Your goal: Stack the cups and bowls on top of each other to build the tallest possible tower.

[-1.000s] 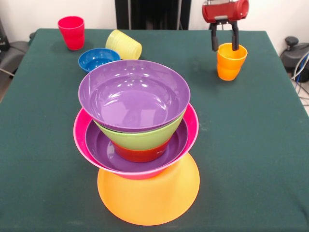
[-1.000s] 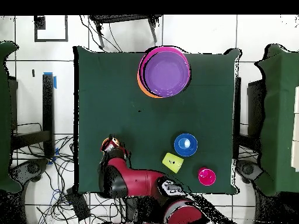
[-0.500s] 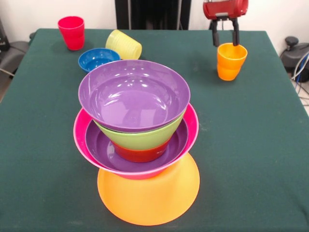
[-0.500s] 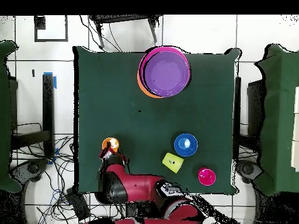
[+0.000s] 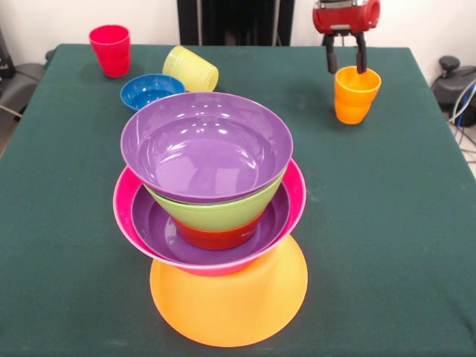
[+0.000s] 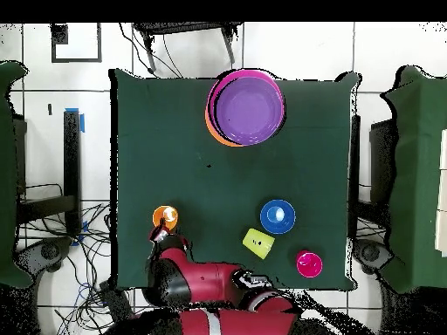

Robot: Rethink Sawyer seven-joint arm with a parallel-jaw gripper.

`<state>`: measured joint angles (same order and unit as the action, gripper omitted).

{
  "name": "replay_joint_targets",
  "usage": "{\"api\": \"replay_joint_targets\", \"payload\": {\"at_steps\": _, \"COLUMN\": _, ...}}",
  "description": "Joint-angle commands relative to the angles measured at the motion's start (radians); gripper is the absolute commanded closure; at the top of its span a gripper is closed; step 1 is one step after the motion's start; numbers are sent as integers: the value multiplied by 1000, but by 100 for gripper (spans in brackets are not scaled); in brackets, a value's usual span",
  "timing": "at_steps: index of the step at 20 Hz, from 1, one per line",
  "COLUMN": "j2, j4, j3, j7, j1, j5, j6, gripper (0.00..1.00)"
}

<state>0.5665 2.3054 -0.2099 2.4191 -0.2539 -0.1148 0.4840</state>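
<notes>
The tower (image 5: 212, 216) stands near the table's front: an upturned orange bowl (image 5: 230, 309) carries a pink, a purple, a red-orange, a lime green and a top purple bowl (image 5: 207, 145). The tower also shows in the overhead view (image 6: 245, 106). The orange cup (image 5: 355, 94) (image 6: 165, 215) stands upright at the far right. My gripper (image 5: 344, 63) (image 6: 160, 234) is open and empty, just behind and above the cup's rim. The blue bowl (image 5: 149, 89), the yellow cup (image 5: 191, 68) on its side and the upright red cup (image 5: 110, 50) are at the far left.
The green table (image 5: 387, 223) has open cloth on both sides of the tower. In the overhead view the blue bowl (image 6: 277, 215), yellow cup (image 6: 257, 242) and red cup (image 6: 307, 263) cluster near the robot's base.
My gripper has sunk a little and drawn back from the orange cup's rim towards the base. The cup stays on the table. Nothing else has moved.
</notes>
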Motion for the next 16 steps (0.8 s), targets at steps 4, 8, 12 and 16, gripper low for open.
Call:
{"api": "replay_joint_targets", "payload": {"at_steps": 4, "j2": -32, "j4": -46, "j3": -22, "j7": 132, "j1": -32, "j5": -24, "j6": -10, "gripper": 0}}
{"api": "replay_joint_targets", "payload": {"at_steps": 8, "j2": -11, "j4": -37, "j3": -13, "j7": 129, "j1": -30, "j5": -16, "j6": -15, "gripper": 0}}
{"api": "replay_joint_targets", "payload": {"at_steps": 12, "j2": -31, "j4": -54, "j3": -5, "j7": 124, "j1": -26, "j5": -15, "j6": -5, "gripper": 0}}
{"api": "replay_joint_targets", "payload": {"at_steps": 16, "j2": -93, "j4": -93, "j3": -6, "j7": 116, "j1": -37, "j5": -33, "j6": 9, "gripper": 0}}
